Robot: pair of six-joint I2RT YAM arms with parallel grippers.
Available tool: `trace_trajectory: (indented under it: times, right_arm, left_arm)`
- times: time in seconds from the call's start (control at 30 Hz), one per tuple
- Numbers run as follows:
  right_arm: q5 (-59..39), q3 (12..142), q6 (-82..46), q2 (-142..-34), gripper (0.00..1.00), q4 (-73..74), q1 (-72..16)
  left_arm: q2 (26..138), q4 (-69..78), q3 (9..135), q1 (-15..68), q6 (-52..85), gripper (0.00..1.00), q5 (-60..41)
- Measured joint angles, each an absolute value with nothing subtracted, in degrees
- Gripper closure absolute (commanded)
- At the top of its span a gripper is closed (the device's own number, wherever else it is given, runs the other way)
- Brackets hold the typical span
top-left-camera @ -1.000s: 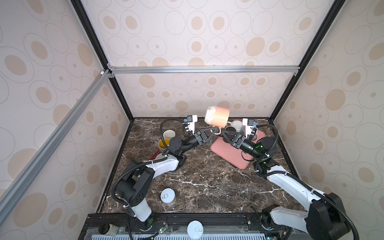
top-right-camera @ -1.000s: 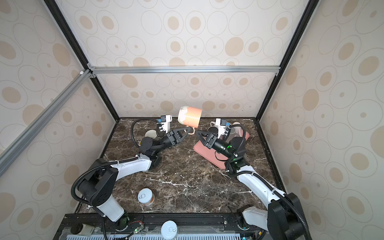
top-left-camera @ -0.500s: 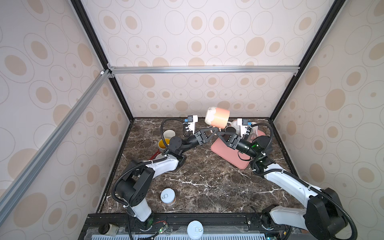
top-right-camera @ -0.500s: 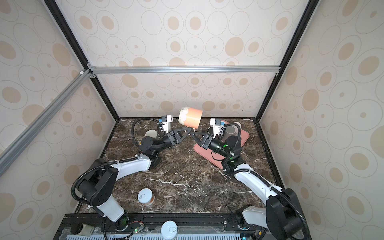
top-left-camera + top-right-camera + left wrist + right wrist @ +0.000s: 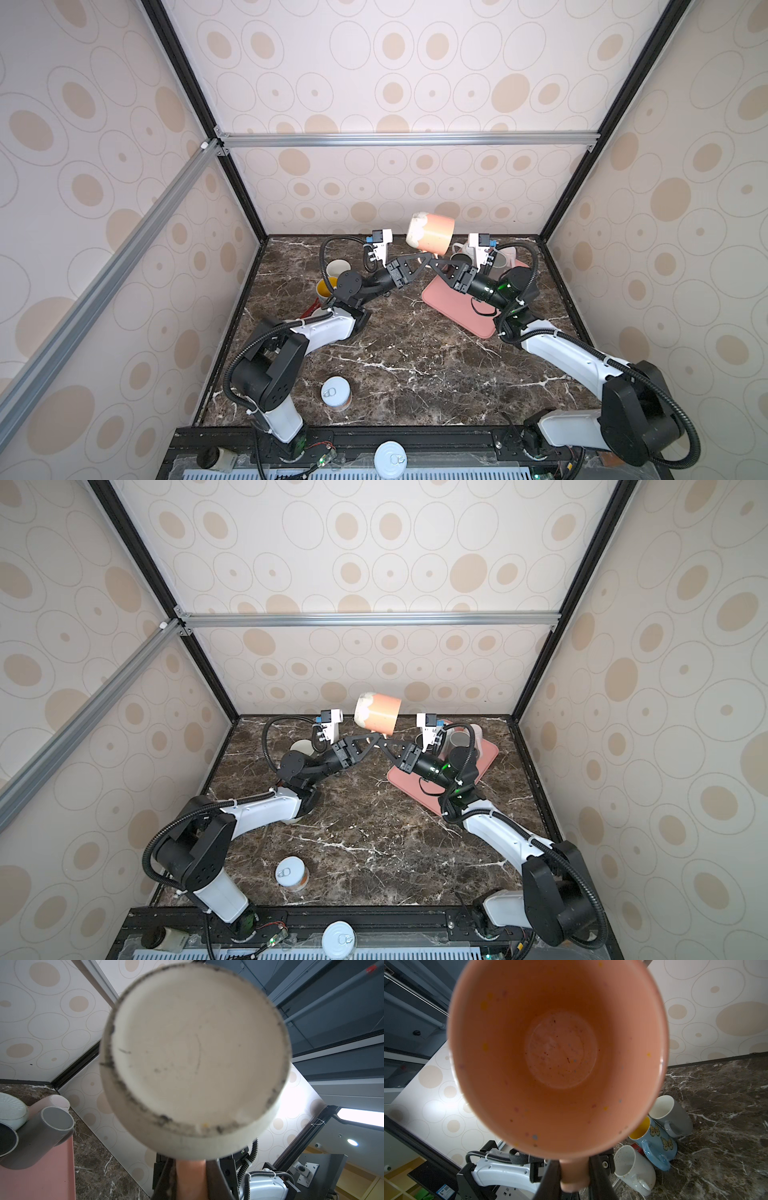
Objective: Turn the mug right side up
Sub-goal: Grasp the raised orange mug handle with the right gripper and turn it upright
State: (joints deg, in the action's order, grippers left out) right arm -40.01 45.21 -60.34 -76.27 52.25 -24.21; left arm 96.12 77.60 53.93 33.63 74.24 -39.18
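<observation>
In both top views the peach mug [image 5: 430, 232] [image 5: 377, 713] hangs in the air on its side above the back of the table, pale base to the left, mouth to the right. Its handle points down, and both grippers hold it. My left gripper [image 5: 424, 257] [image 5: 375, 737] comes in from the left and is shut on the handle [image 5: 191, 1178], under the mug's scuffed base [image 5: 195, 1053]. My right gripper [image 5: 434, 262] [image 5: 385, 742] comes in from the right, its fingers [image 5: 599, 1180] shut on the same handle [image 5: 574, 1174], below the mug's open mouth [image 5: 558, 1053].
A pink tray [image 5: 457, 307] at the back right carries a grey mug [image 5: 52, 1124], a pink mug [image 5: 60, 1102] and a white bowl [image 5: 10, 1109]. At the back left lie a grey mug [image 5: 672, 1115], a blue butterfly mug [image 5: 656, 1136] and a white speckled mug [image 5: 635, 1169]. A can [image 5: 336, 392] stands front left.
My right gripper has moved left to the mug's handle and shut on it. The left gripper has kept its hold; the mug has barely moved.
</observation>
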Motion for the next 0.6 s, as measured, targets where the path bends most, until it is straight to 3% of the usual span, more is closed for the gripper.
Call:
trace_trajectory:
  times: [0.2,0.6]
  right_arm:
    - [-38.68,43.9,-60.66,-76.31,1.0,53.71,-24.49]
    - [-36.88,40.8,-59.88,-75.2,1.0,52.07,-24.82]
  left_arm:
    - [96.29,78.37,53.91,33.52,74.74,0.62,-39.92]
    - [96.29,77.89,51.44,32.25,74.32,0.55,-42.02]
